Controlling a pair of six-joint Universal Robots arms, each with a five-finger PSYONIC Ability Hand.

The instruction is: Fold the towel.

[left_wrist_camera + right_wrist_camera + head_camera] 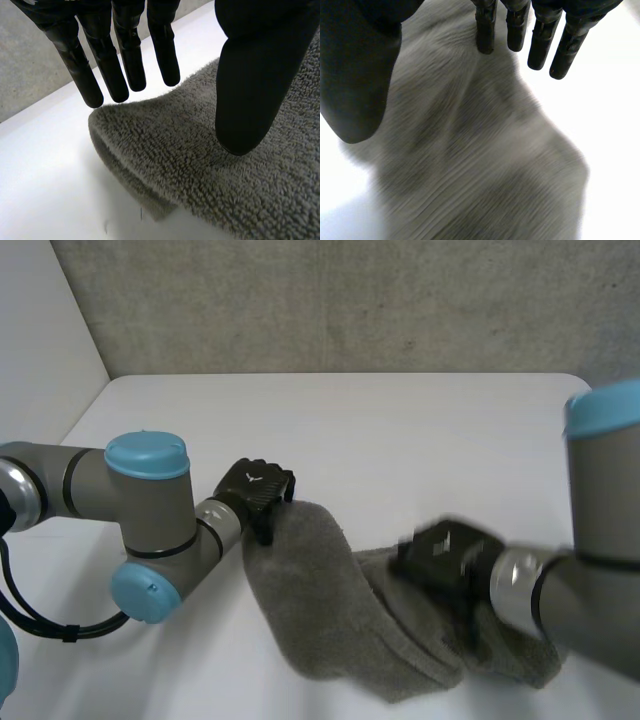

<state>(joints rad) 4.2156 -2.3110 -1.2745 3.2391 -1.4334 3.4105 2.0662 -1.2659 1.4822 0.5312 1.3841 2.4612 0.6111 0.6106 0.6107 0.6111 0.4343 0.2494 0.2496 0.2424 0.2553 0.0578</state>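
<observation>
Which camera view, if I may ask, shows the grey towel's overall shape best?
The head view: nearly the whole towel lies on the table, left hand at one end, right hand over the other. The left wrist view gives a folded edge; the right wrist view, a stretch beneath the palm.

I see a towel point(200, 170) of thick grey terry cloth, its looped pile rough and matt. The white table point(400, 430) looks smooth, with a soft sheen. The left hand point(107, 60) and right hand point(445, 552) look like smooth black plastic, faintly glossy. The wall point(350, 300) behind looks like rough concrete.
</observation>
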